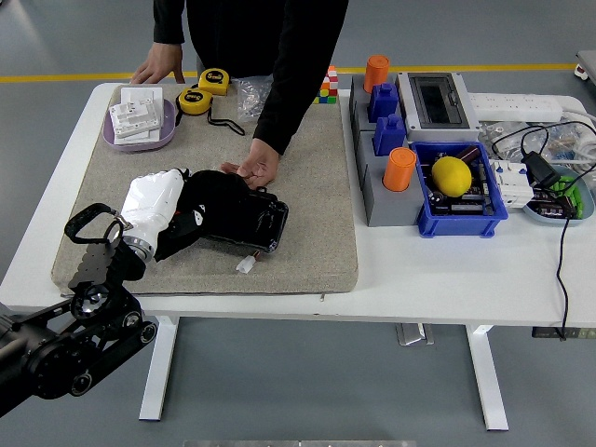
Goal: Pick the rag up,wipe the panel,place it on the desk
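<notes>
**Rag under the hand, on the panel's left end**

The robot's left hand (156, 207) lies palm down on the black rag (207, 200), its fingers closed over the cloth and pressing it onto the left end of the black panel (251, 223). The rag is bunched beneath and just right of the hand, covering the panel's left part; the right part shows bare. The panel sits on the grey mat (307, 200) covering the tabletop's left part. From the far side, a person's hand (253, 168) touches the panel's far edge. Their other hand (156, 69) rests at the tabletop's far edge
</notes>
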Controlling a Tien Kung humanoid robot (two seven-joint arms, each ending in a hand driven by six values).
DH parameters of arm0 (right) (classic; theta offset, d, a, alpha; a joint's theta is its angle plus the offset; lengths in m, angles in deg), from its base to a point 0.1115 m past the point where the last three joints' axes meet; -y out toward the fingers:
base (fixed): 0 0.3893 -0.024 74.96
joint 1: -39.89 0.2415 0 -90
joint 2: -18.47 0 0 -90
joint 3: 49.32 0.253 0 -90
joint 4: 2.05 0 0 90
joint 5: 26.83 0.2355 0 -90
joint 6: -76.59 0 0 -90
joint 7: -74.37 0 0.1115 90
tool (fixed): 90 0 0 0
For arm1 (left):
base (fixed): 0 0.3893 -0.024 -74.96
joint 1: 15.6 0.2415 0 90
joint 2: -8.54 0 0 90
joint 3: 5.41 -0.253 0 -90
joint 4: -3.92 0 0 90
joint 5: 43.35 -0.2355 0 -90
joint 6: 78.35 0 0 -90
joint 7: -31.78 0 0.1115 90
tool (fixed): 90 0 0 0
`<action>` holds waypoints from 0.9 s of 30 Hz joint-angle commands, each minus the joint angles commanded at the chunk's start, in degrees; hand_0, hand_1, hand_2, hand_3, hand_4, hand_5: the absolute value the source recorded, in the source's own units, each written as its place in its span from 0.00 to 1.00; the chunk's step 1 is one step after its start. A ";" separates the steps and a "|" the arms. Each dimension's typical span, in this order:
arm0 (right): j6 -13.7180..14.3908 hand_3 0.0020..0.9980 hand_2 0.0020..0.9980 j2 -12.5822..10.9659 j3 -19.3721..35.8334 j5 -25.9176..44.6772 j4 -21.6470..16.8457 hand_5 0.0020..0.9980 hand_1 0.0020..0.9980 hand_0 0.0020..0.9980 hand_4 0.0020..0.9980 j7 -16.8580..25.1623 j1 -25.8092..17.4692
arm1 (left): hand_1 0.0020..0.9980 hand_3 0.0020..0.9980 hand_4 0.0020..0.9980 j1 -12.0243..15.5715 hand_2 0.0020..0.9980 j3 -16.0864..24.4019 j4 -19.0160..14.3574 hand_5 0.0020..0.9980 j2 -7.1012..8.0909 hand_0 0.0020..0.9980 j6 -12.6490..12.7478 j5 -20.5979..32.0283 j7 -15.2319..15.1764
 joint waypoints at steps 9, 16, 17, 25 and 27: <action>-0.01 0.62 0.70 0.01 -0.05 -0.01 -0.11 0.56 0.66 0.74 1.00 0.01 -0.01 | 0.22 0.51 0.32 0.71 0.58 2.20 0.40 0.00 0.69 0.25 -0.06 -0.76 0.19; -0.03 0.62 0.70 0.04 0.07 -0.07 -0.15 0.56 0.66 0.74 1.00 0.00 0.01 | 0.22 0.52 0.32 0.95 0.58 3.66 0.64 0.00 1.38 0.25 -0.27 -1.31 0.55; -0.03 0.62 0.70 0.05 0.13 -0.07 -0.14 0.56 0.66 0.74 1.00 0.00 0.00 | 0.22 0.52 0.32 0.94 0.58 3.79 0.65 0.00 1.49 0.25 -0.30 -1.38 0.57; -0.14 0.62 0.70 0.07 0.28 -0.12 -0.17 0.57 0.66 0.74 1.00 0.02 -0.02 | 0.22 0.52 0.33 1.16 0.57 5.98 1.38 0.00 2.18 0.25 -0.48 -2.03 0.70; -0.16 0.62 0.70 0.08 0.34 -0.18 -0.18 0.57 0.66 0.74 1.00 0.01 -0.02 | 0.22 0.52 0.33 1.19 0.57 6.54 1.66 0.00 2.44 0.25 -0.50 -2.11 0.68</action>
